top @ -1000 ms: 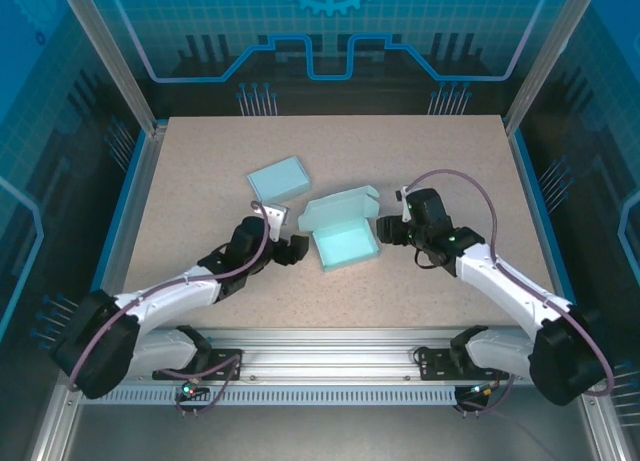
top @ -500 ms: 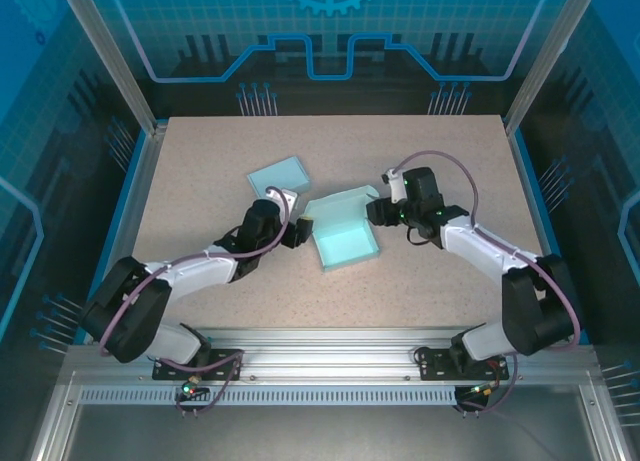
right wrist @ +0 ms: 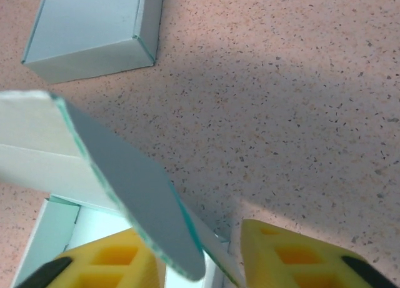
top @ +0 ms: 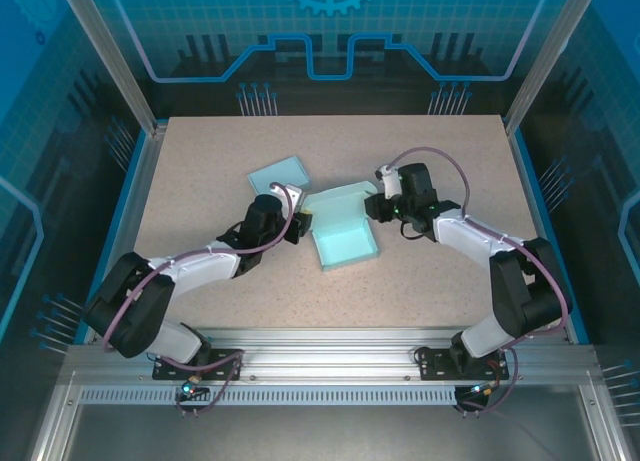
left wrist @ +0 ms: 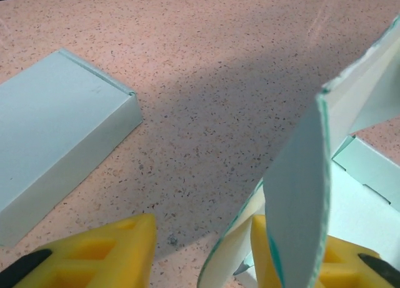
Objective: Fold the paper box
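Narrowing of left gripper (top: 299,224) and right gripper (top: 371,206), fingers (left wrist: 94,257) part-spread astride lid flaps (left wrist: 300,188) of open pale-teal paper box (top: 346,247), unpinched, ready for tucking.

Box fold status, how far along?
Done: one closed box sits back left; the open box has its tray walls up. In hand: left gripper straddles one side flap, right gripper the other flap, both jaws apart. Left: tuck flaps in, shut the lid.
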